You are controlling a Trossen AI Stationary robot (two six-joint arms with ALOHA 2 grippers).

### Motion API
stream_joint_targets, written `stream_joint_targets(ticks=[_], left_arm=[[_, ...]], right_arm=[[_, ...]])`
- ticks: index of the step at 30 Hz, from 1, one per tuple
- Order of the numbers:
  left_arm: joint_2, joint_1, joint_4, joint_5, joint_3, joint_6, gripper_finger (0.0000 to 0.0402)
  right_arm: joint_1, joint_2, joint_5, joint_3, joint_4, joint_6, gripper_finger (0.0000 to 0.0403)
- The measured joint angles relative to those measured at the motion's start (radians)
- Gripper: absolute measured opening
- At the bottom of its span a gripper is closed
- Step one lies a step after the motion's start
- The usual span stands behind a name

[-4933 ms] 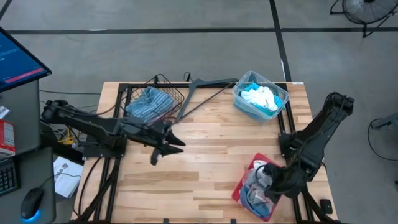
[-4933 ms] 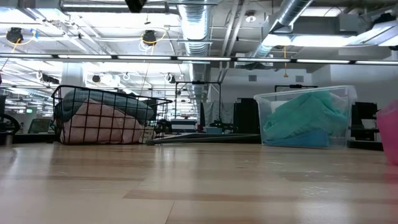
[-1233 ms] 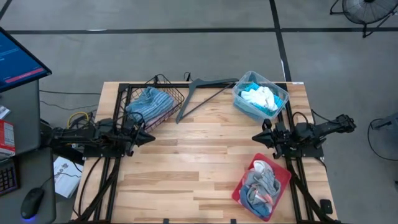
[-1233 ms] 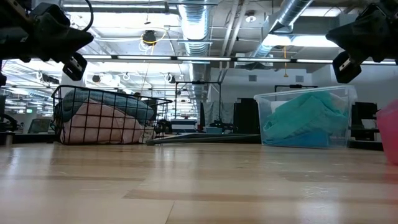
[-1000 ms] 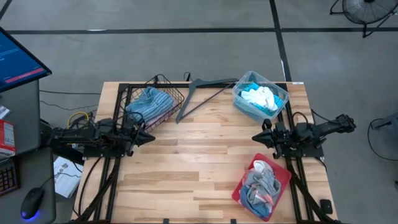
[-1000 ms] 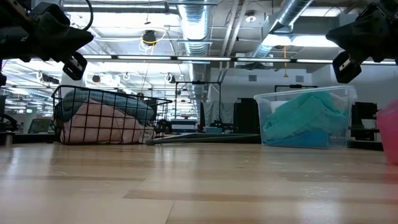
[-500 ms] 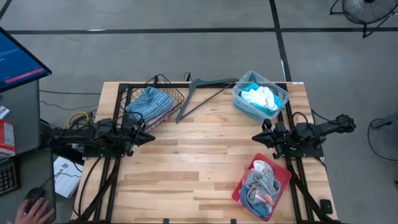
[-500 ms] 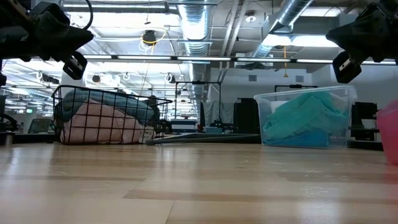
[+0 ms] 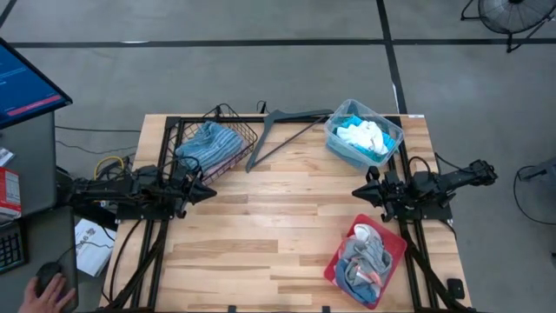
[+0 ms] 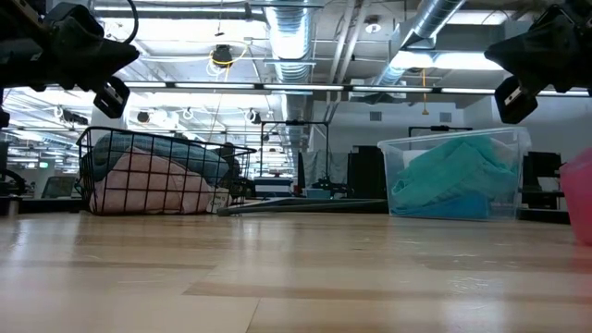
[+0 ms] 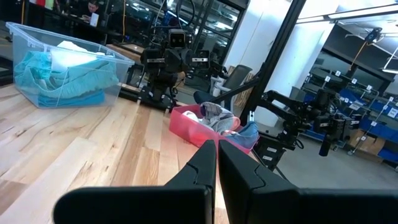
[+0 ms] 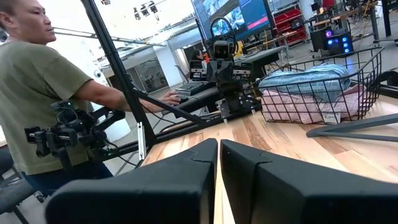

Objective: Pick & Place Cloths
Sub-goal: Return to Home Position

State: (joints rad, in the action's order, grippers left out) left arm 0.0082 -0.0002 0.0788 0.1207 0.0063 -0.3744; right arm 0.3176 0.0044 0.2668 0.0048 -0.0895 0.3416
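Note:
Cloths lie in three places: a blue-grey striped one over a pink one in the black wire basket [image 9: 213,143], turquoise and white ones in the clear plastic bin [image 9: 363,133], and grey and white ones on the red tray [image 9: 367,259]. My left gripper [image 9: 211,194] rests shut at the table's left edge, pointing toward the right. My right gripper [image 9: 356,193] rests shut at the right edge, pointing toward the left. Neither touches a cloth.
A dark grey clothes hanger [image 9: 287,129] lies at the far edge between basket and bin. Bare wooden tabletop [image 9: 278,217] lies between the two grippers. A person in an olive shirt [image 12: 43,87] stands beyond the table's left side, a hand [image 9: 48,294] at a mouse.
Both arms have moved. A person's hand has come into view at the mouse beside the table's near left corner.

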Motion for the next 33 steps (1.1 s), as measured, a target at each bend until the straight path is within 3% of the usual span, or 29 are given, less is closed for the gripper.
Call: stream_joint_targets(ticks=[33], left_arm=[[0.0,0.0,0.019,0.0,0.0,0.0,0.0002]], right_arm=[[0.001,0.0,0.0,0.0,0.0,0.0,0.0017]])
